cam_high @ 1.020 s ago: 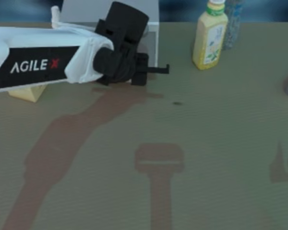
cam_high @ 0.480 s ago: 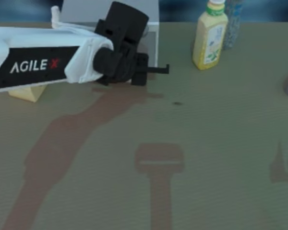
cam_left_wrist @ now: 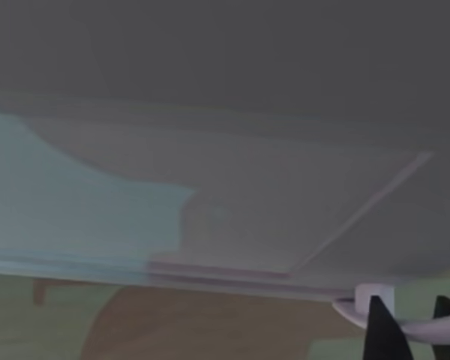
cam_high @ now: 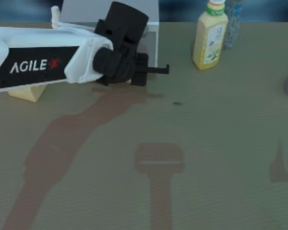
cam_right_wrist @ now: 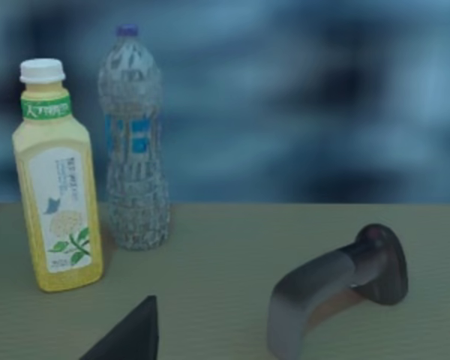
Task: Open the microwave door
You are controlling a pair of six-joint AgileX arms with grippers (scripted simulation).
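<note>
Your left arm reaches across the far left of the table, and its black gripper sits right in front of the microwave, which stands at the far edge, left of centre. From above you see only the microwave's grey top and a strip of its pale front beside the wrist; the arm covers the rest.

In the left wrist view the microwave door fills nearly the whole picture, its greyish window very close to the camera, with a teal patch behind it on one side. The pale bar handle shows at the door's lower corner, and two dark fingertips stand just beside it. They look slightly apart with the handle's end near them, but you cannot tell from this close view whether they grip it.

A small tan box peeks out from under the left arm. To the right, at the far edge, stand a yellow juice bottle and, just behind it, a clear water bottle. A dark curved grey object lies on the table near the right edge.

Your right arm is out of the top view; only one dark fingertip of it appears in its own wrist view.
</note>
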